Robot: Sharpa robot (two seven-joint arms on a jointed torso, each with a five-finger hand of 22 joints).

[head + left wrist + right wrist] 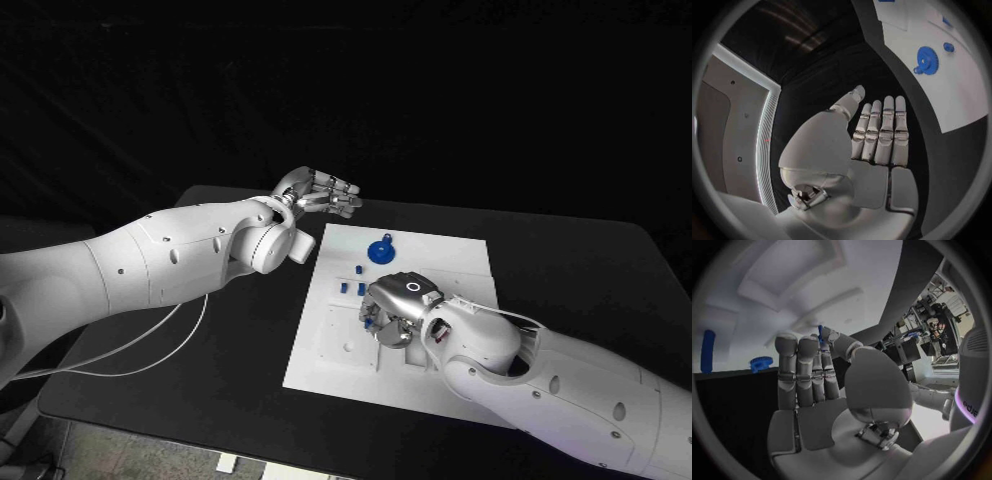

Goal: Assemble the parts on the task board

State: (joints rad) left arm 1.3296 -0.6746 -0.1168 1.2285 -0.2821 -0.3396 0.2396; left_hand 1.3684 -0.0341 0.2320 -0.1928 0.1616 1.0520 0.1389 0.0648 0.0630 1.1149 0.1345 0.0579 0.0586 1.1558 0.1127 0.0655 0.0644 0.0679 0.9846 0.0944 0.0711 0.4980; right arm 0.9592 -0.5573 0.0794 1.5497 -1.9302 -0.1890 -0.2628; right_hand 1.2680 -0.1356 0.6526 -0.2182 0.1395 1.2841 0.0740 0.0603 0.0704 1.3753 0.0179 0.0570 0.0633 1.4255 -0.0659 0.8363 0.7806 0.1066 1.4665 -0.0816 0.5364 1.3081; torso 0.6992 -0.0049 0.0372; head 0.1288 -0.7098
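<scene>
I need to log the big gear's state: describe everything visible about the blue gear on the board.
The blue gear is a toothed disc that looks like plastic, with a small knob rising from its centre. It lies flat on the task board near the far edge. Nothing touches it; the open left hand hovers off the board.

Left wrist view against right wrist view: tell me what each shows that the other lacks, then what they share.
The left wrist view alone has the left hand, fingers straight and holding nothing, over the black table. The right wrist view alone has the right hand pinching a thin blue pin, and a blue peg. Both show the white task board and a blue gear.
</scene>
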